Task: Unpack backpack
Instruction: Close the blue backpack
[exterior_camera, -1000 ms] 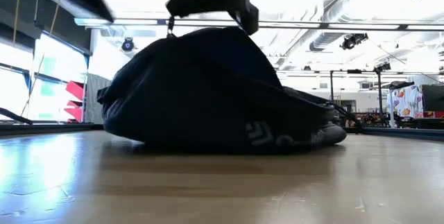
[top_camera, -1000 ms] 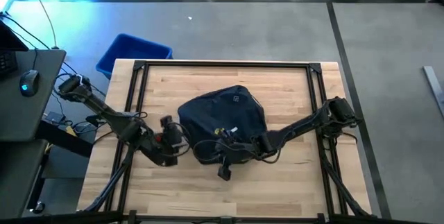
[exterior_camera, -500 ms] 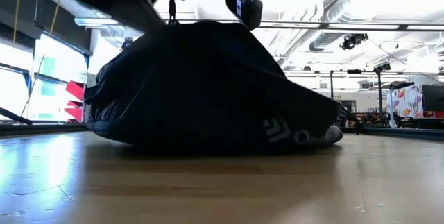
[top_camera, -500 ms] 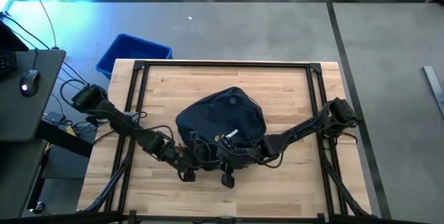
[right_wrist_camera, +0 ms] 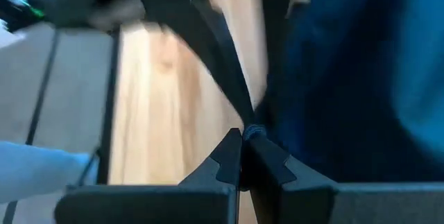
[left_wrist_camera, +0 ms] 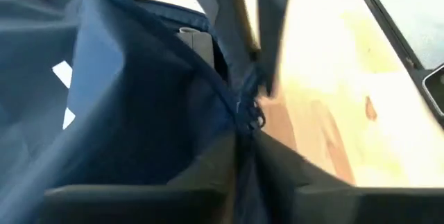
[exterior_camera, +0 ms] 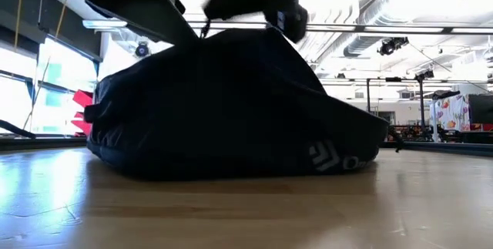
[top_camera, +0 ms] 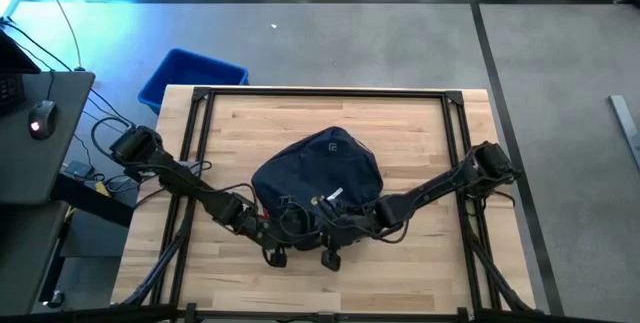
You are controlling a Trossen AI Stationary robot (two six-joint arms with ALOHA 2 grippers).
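I have both the left tool [left_wrist_camera: 243, 148] and right tool [right_wrist_camera: 243, 156] clenched on the backpack [top_camera: 320, 168] fabric, which may slip out if I pull apart.

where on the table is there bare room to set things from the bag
Bare wood lies between the backpack and the table's far edge, and along both side rails. The near edge is crowded: left gripper and right gripper both pinch the backpack there.

Matt cloth backpack [top_camera: 320, 168], wood table [top_camera: 420, 133]
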